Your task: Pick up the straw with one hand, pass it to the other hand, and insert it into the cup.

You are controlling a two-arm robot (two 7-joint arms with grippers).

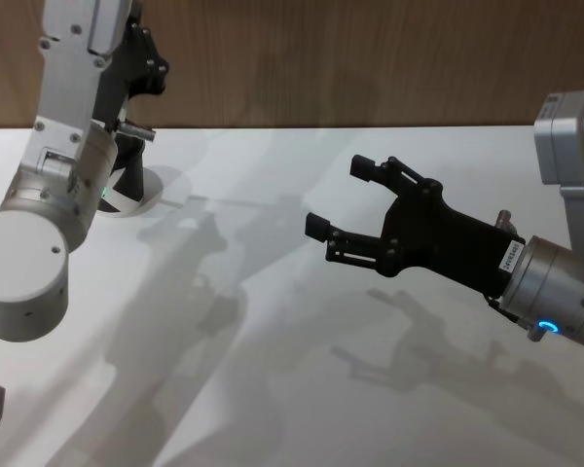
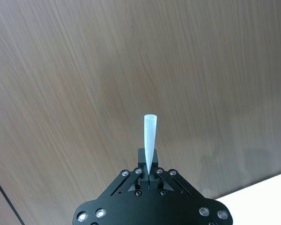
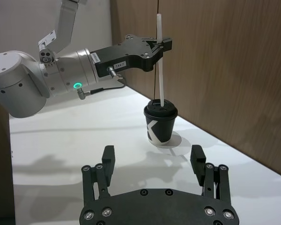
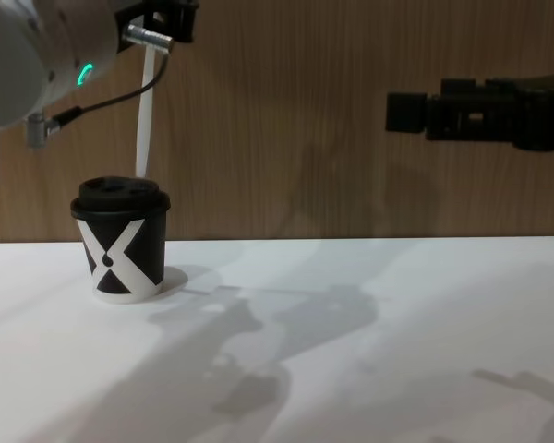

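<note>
Straw (image 3: 161,70) is pinched in the left tool (image 3: 160,44), the one with the silver wrist and the green light. The two fingers are shut tight on it, close to its top end. I think it holds the straw high up so the long bottom part is free to go down into the cup (image 3: 160,124). The straw stands almost straight up, and that looks right too, since a tilted straw would bump the lid (image 3: 152,110) and bend. Its bottom end is to the right of the middle of the lid, where the hole should be. I cannot tell if the tip is already a little way inside or only touching. Most of the straw is above the lid, so the push down is not done yet.

The cup sits on the white counter (image 3: 84,136) at the far left, close to the wood wall (image 4: 305,138).

The right tool (image 1: 341,197), all black, hangs in the air over on the right, well apart from the cup. Its fingers are spread wide and hold nothing. My guess is that its part is over and it waits out of the way.
</note>
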